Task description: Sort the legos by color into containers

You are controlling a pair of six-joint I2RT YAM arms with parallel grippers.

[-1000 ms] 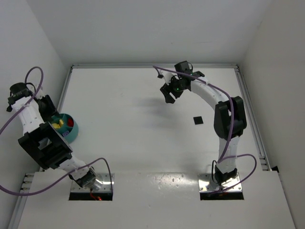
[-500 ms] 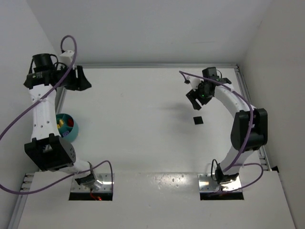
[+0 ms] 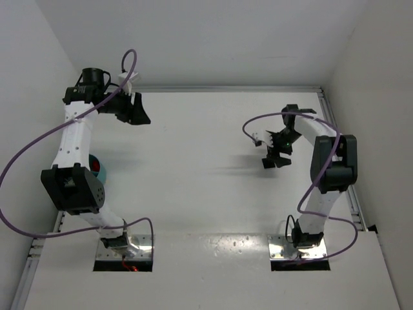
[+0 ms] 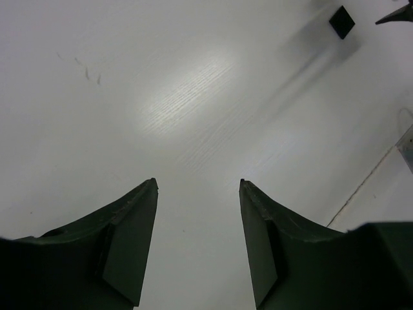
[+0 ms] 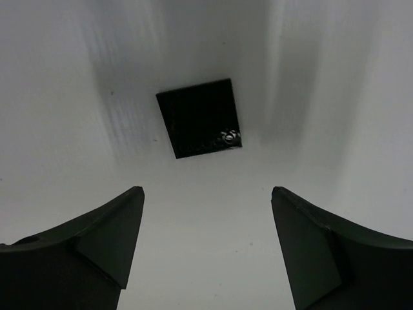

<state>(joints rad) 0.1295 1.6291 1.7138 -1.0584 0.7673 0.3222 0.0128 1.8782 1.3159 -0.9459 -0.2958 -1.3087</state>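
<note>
Over on the left edge of the counter (image 3: 193, 200), the teal bowl (image 3: 102, 176) sat tucked behind the left arm (image 3: 74, 139). Only a sliver of its rim was showing. One red lego (image 3: 96, 166) peeked out from inside it, and which compartment it lay in, I couldn't tell from up top.

High at the far-left corner, the left jaws stood apart with nothing at all between them. The left wrist view looked down between the two dark fingers (image 4: 126, 252) onto plain white surface. Way off in the top corner of that view lay a black square piece (image 4: 341, 21), well apart from the left arm.

Across on the right side, the right arm (image 3: 326, 161) reached over that square, and the right jaws hung just above it, spread wide, wider than the square itself. From the right wrist, the black square piece (image 5: 199, 117) lay flat on the counter, ahead of the fingertips (image 5: 97, 239) and lined up with the gap between them, touching neither one. A small shiny speck (image 5: 228, 137) glinted near one corner of it, too small to say what it was. From overhead the right jaws overlapped the square's edge, so part of it was hidden. The bowl and that square sat well apart, on opposite sides of the counter.
</note>
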